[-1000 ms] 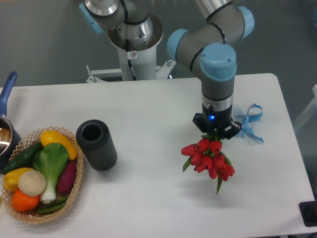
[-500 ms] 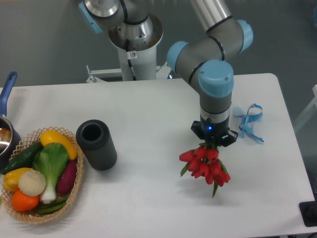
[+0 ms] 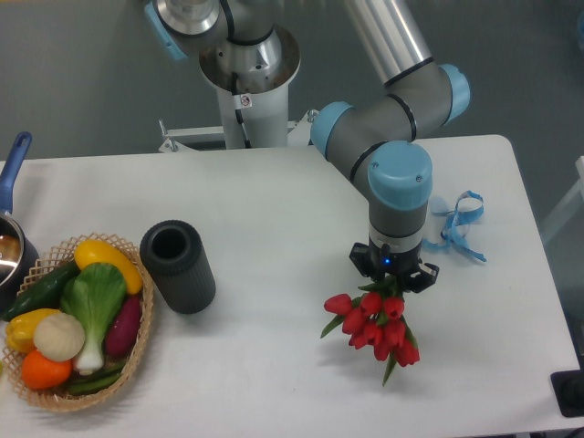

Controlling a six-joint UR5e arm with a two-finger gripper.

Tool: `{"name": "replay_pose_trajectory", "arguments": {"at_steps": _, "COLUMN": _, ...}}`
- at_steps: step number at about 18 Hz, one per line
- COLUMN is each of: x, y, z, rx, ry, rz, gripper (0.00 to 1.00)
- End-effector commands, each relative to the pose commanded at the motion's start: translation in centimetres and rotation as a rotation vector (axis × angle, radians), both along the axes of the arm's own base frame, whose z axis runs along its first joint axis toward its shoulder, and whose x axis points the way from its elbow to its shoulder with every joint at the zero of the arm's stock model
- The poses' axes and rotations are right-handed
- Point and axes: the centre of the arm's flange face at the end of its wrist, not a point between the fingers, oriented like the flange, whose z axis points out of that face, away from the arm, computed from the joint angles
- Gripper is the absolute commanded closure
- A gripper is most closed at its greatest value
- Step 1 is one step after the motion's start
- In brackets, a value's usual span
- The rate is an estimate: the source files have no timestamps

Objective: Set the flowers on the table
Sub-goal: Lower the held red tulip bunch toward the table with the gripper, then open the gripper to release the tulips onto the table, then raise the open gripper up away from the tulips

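The flowers (image 3: 372, 327), a bunch of red tulips with green leaves, hang head-down from my gripper (image 3: 394, 278) over the right front part of the white table (image 3: 274, 210). The gripper points straight down and is shut on the stems, which it hides. The red heads are close to the tabletop; I cannot tell whether they touch it.
A dark grey cylindrical vase (image 3: 177, 265) stands left of centre. A wicker basket (image 3: 137, 351) of vegetables sits at the front left, with a pot with a blue handle (image 3: 15, 160) behind it. A light-blue ribbon (image 3: 459, 225) lies to the right of the gripper.
The gripper has moved toward the table's front edge and slightly left, lowering the flowers with it. Everything else is still.
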Motion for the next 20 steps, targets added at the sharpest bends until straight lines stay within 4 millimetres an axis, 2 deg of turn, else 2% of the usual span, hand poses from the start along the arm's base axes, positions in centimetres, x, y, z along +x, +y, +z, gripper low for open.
{"name": "replay_pose_trajectory", "arguments": {"at_steps": 1, "x": 0.2, "y": 0.0, "z": 0.0, "rx": 0.000, "ry": 0.002, "rz": -0.001, "gripper": 0.00}}
{"name": "replay_pose_trajectory", "arguments": {"at_steps": 4, "x": 0.6, "y": -0.3, "z": 0.8, "rx": 0.007, "ry": 0.012, "rz": 0.002, "gripper": 0.00}}
{"name": "replay_pose_trajectory", "arguments": {"at_steps": 8, "x": 0.8, "y": -0.7, "z": 3.4, "rx": 0.025, "ry": 0.053, "rz": 0.006, "gripper": 0.00}}
{"name": "replay_pose_trajectory", "arguments": {"at_steps": 13, "x": 1.4, "y": -4.0, "z": 7.4, "rx": 0.057, "ry": 0.094, "rz": 0.034, "gripper": 0.00}}
{"name": "replay_pose_trajectory", "arguments": {"at_steps": 16, "x": 0.9, "y": -6.2, "z": 8.1, "rx": 0.060, "ry": 0.103, "rz": 0.067, "gripper": 0.00}}
{"name": "replay_pose_trajectory", "arguments": {"at_steps": 20, "x": 1.0, "y": -6.9, "z": 8.0, "rx": 0.056, "ry": 0.097, "rz": 0.076, "gripper": 0.00}}
